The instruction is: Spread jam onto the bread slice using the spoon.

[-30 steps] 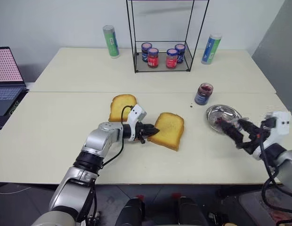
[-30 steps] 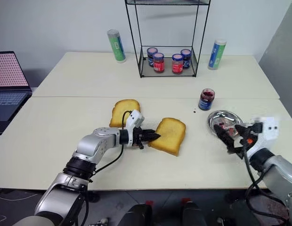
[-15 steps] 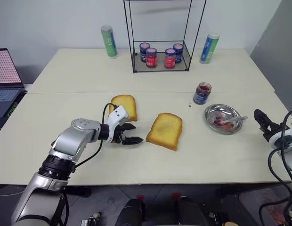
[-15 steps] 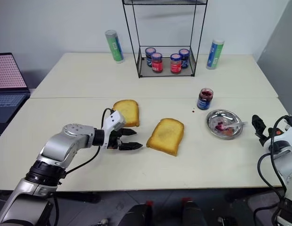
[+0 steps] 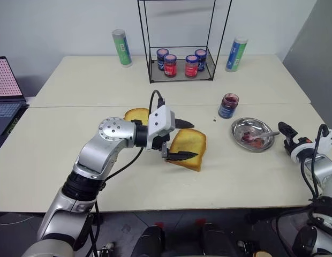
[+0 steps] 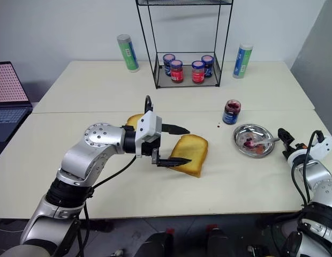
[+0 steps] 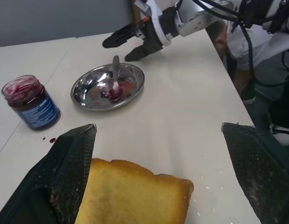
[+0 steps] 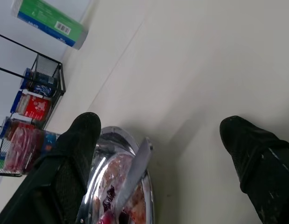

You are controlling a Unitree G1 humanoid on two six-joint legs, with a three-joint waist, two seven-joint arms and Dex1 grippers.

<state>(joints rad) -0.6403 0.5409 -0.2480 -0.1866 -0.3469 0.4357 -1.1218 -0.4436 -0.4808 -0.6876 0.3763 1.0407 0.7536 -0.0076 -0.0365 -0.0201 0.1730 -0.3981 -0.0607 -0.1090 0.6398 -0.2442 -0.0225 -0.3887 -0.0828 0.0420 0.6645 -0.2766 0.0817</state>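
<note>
- Left gripper (image 5: pixel 179 140): fingers spread wide and empty, raised over the bread slice (image 5: pixel 188 148), one finger above its far edge, the other across its near edge. No contact can be confirmed.
- Right gripper (image 5: pixel 286 134): fingers apart, holding nothing, just beside the steel dish (image 5: pixel 253 134) at its 3 o'clock, apart from the rim.
- Spoon (image 7: pixel 115 77): lies in the dish, bowl in a red smear near the centre, handle resting on the rim on the side facing the right gripper.
- Jam jar (image 5: pixel 227 105): stands open at the dish's 10 o'clock, near it but not touching; dark red paste coats the glass.
- Bread slice: flat on the tabletop (image 5: pixel 69 134) at mid-table, well apart from the dish at its 9 o'clock. Its top face looks bare of jam. A smaller toast slice (image 5: pixel 135 114) lies behind the left arm.
- Step in hand, by judgement: the right gripper taking up the spoon.
- Recommended: approach along the handle line, close on the raised handle end at the rim, and lift level so the jam stays in the bowl.
- Recommended: bring the left fingers down onto the slice's edges so it cannot slide under the spoon.
- Risk: a push on the dish rim could tip or shift it.
</note>
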